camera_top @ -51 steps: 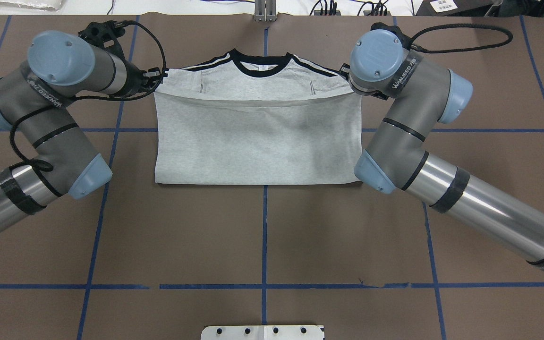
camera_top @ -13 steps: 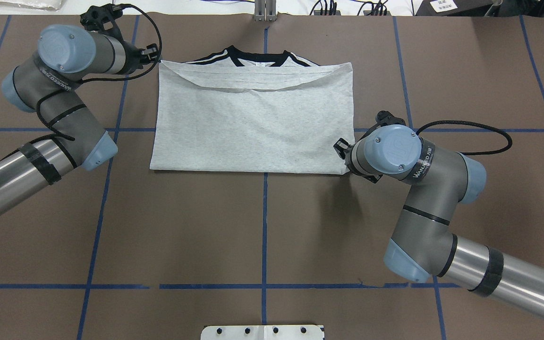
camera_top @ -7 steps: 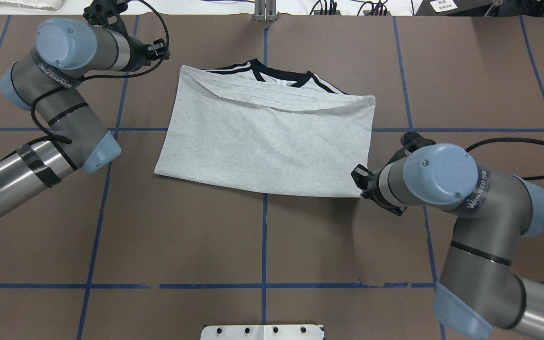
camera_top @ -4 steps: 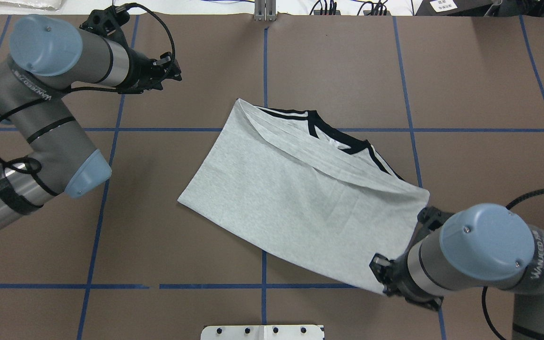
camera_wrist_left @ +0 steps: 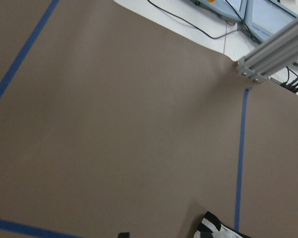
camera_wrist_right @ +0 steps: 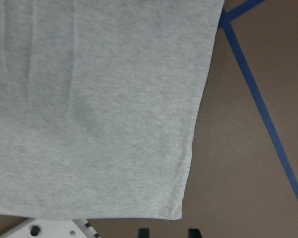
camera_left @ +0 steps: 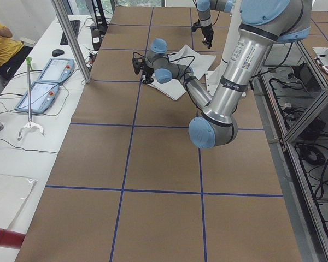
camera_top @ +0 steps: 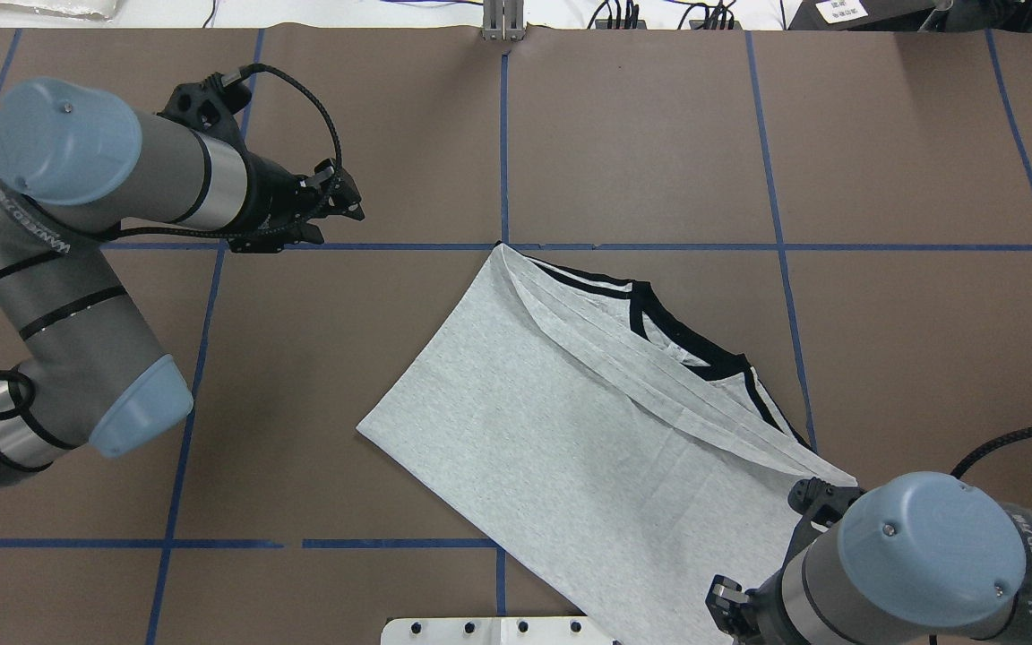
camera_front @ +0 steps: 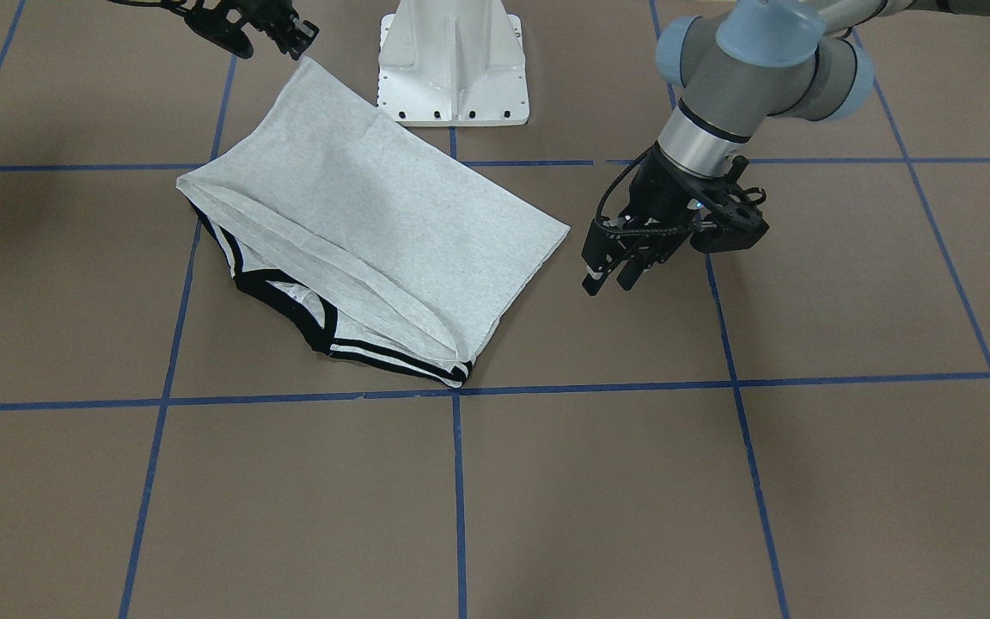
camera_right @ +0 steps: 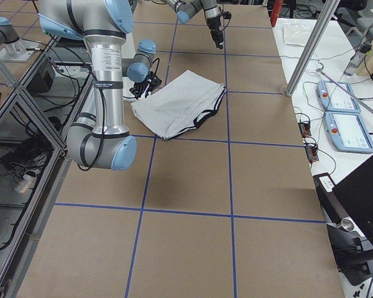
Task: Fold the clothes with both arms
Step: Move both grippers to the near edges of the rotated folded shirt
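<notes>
The grey T-shirt [camera_top: 570,448] lies folded and turned diagonally on the brown table, with its black collar [camera_top: 677,345] peeking out from under the folded-over layer. One corner of the shirt [camera_front: 375,223] reaches the white pedestal. My right gripper [camera_front: 290,36] sits just off that corner. In the right wrist view its fingertips [camera_wrist_right: 144,231] stand apart and open, and the shirt's corner [camera_wrist_right: 179,213] lies flat just ahead of them. My left gripper [camera_top: 350,199] hovers open over bare table, well clear of the shirt's far tip. It shows in the front view on the right.
The white pedestal base [camera_front: 452,60] stands at the table's near edge, beside the shirt's corner. Blue tape lines [camera_top: 503,134] grid the table. Beside the table are an aluminium post [camera_left: 71,38], two teach pendants [camera_left: 46,82] and a seated person in yellow [camera_left: 0,46].
The right gripper dragged the folded shirt from the far middle toward the pedestal, turning it diagonal. The left gripper let go of the shirt's far corner and swung toward the table's middle.
</notes>
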